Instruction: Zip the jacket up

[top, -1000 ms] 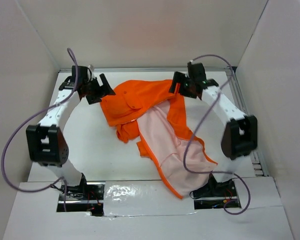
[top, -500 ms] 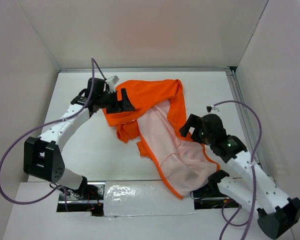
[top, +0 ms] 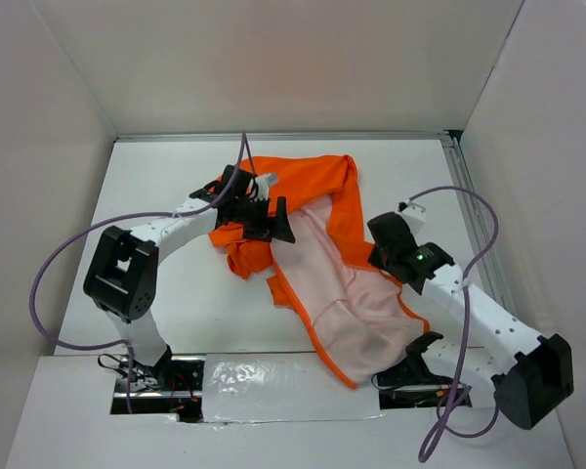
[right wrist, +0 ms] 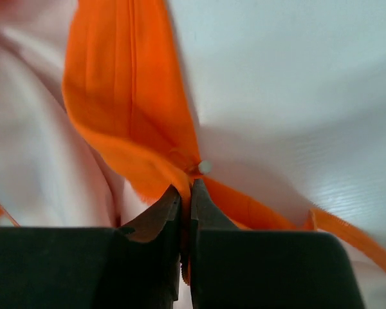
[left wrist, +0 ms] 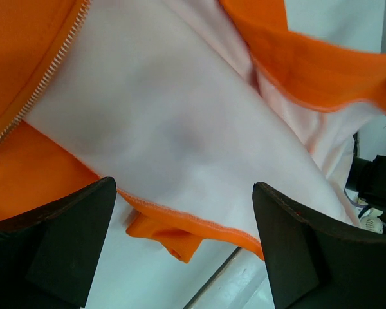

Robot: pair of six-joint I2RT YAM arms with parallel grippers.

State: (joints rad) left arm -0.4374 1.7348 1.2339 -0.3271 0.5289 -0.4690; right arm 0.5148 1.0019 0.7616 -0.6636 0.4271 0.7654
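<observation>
Now the left gripper has slid from the upper-left corner of the bright orange fabric jacket to where its bunched orange fold meets the pale pinkish lining, and the left arm's elbow has swung inward toward the garment. In the left wrist view its jaws stand wide apart over the lining with nothing between them, and pale zipper teeth run along the orange edge at upper left. The right gripper has barely moved, though its elbow has lifted away from the near corner; its fingers are pinched tight on the jacket's orange hem. The jacket lies crumpled and unzipped at mid-table, much as half a second ago, lining facing up. It rests on a white table enclosed by white panel walls, with a metal rail along the right side and purple cables looping off both arms.
</observation>
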